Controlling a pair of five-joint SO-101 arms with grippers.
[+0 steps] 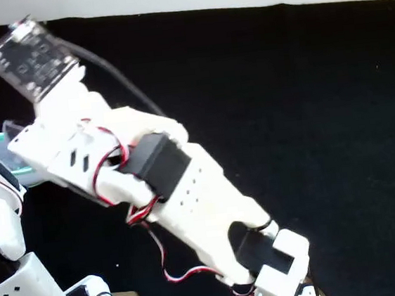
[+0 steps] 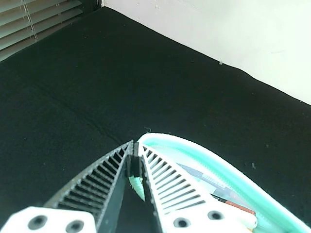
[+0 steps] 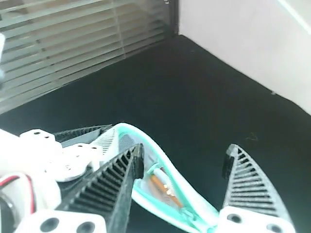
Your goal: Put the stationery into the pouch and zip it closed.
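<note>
Entry 1, nearest: left end effector [image 2: 133, 158]. Fingers pressed together, clamped on the pointed end of the pouch [image 2: 194, 150], a sliver of mint fabric caught between the ribbed pads. Probable purpose: anchoring that end against the pull of zipping.

Entry 2: right end effector [image 3: 185, 148]. Jaws wide apart, astride the pouch's open mouth just past the clamped end, gripping nothing. Probable purpose: lined up to find and pinch the zip slider. Slider itself not identifiable.

Entry 3: pouch. Mint green with a pale zip band, resting on the black tabletop [image 2: 97, 73], mouth open along its length. Zip not yet drawn.

Entry 4: stationery [image 2: 235, 206]. Long slim items lying lengthwise inside the pouch, one reddish-brown with a dark tip, one grey beside it. Loading step judged done, closing left to do.

Entry 5: circuit board [image 1: 29, 59]. Mounted at the wrist of an arm [image 1: 188, 191] near the pouch in the high view, with red and black leads [image 1: 101, 172] along the white links.

Entry 6, farthest: blinds [image 3: 73, 43] and pale wall [image 2: 233, 34], beyond the pouch at the tabletop's far edge.

Markings: faint print on the grey item, too small to read. Nothing legible on the pouch.
</note>
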